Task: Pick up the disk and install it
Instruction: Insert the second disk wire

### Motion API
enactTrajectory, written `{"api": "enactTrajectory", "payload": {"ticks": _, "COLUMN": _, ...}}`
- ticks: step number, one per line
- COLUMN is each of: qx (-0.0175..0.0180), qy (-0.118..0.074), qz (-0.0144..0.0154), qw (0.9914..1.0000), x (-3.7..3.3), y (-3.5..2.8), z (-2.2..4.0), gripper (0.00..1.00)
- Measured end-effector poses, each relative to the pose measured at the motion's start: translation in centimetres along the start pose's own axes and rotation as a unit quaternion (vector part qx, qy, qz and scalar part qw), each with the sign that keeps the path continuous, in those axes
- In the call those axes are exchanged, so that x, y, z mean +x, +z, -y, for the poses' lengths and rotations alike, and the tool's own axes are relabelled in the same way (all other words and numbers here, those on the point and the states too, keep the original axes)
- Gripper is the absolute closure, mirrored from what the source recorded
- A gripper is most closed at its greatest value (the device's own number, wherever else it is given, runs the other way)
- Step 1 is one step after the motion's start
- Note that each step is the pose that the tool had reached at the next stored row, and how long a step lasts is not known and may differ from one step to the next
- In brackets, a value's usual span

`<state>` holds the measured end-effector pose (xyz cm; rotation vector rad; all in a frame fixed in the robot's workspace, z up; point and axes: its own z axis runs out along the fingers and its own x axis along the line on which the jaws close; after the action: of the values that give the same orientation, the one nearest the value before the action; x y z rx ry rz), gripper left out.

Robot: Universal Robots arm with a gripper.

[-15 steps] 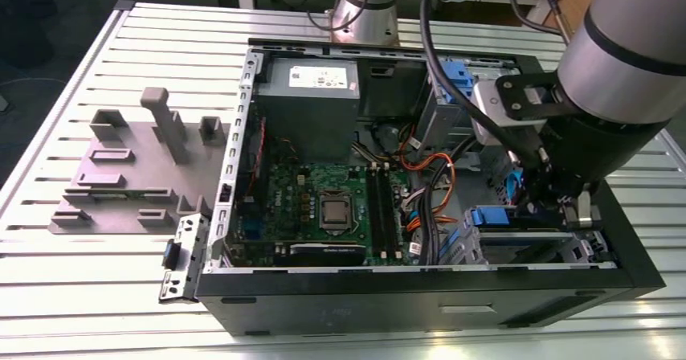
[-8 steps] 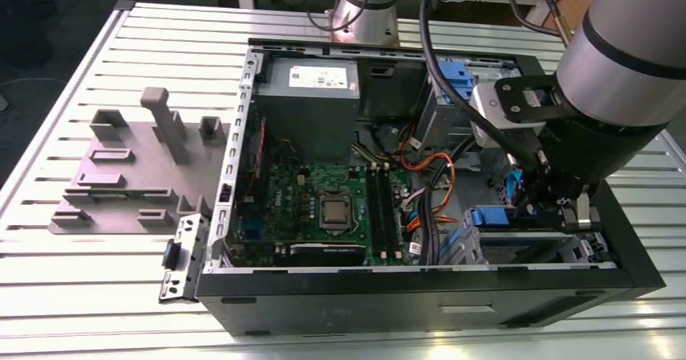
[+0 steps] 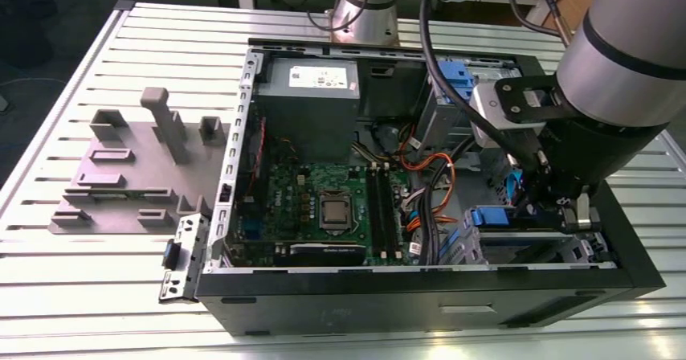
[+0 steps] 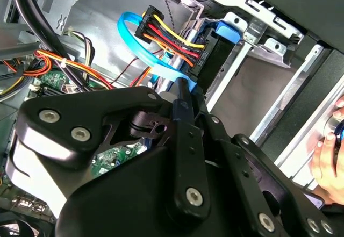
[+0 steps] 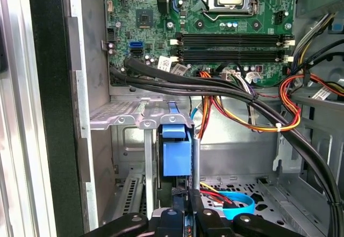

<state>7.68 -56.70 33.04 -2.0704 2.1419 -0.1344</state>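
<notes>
Claw (image 5: 188, 203) fingers sit drawn close together on the narrow edge of the disk (image 5: 176, 156), grasping it. The disk stands on edge straight ahead of the fingertips, its blue plastic rail facing the first wrist camera. It is partly inside the metal drive cage (image 5: 123, 116) of the open computer case (image 3: 429, 296).

In the exterior view the claw (image 3: 541, 207) is down in the case's corner at that view's right. The disk's blue rail (image 3: 491, 217) is just beside the claw, toward the motherboard (image 3: 321, 199).

In the second wrist view the claw's (image 4: 183, 94) black linkage closes to a narrow tip. Just past that tip, a flat blue data cable (image 4: 134, 38) curves beside a bundle of yellow, red and black power wires (image 4: 166, 30). A person's hand (image 4: 328, 159) rests at the case's outer edge, off to one side of the claw and apart from it.

Beyond the disk, further from the claw, lie thick black cables (image 5: 226, 89) and the motherboard. Well away from the claw, outside the case, a grey moulded fixture (image 3: 128, 175) sits on the slatted table (image 3: 108, 296).
</notes>
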Motion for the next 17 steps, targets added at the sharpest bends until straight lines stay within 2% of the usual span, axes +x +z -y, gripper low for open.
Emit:
{"api": "enactTrajectory", "payload": {"ticks": 7, "qx": -0.0001, "qy": 0.0, "qz": 0.0003, "qw": 1.0, "x": -0.02, "y": -0.26, "z": 0.05, "gripper": 0.84}}
{"api": "enactTrajectory", "payload": {"ticks": 9, "qx": -0.0001, "qy": 0.0, "qz": 0.0014, "qw": 1.0, "x": -0.01, "y": -0.27, "z": 0.05, "gripper": 0.84}}
{"api": "enactTrajectory", "payload": {"ticks": 13, "qx": -0.0004, "qy": 0.002, "qz": 0.0111, "qw": 0.99994, "x": 0.3, "y": -0.29, "z": 0.06, "gripper": 0.84}}
{"api": "enactTrajectory", "payload": {"ticks": 15, "qx": -0.0004, "qy": 0.003, "qz": 0.0141, "qw": 0.9999, "x": 0.42, "y": -0.26, "z": 0.06, "gripper": 0.84}}
{"api": "enactTrajectory", "payload": {"ticks": 17, "qx": -0.0005, "qy": 0.003, "qz": 0.0157, "qw": 0.99987, "x": 0.46, "y": -0.18, "z": 0.05, "gripper": 0.84}}
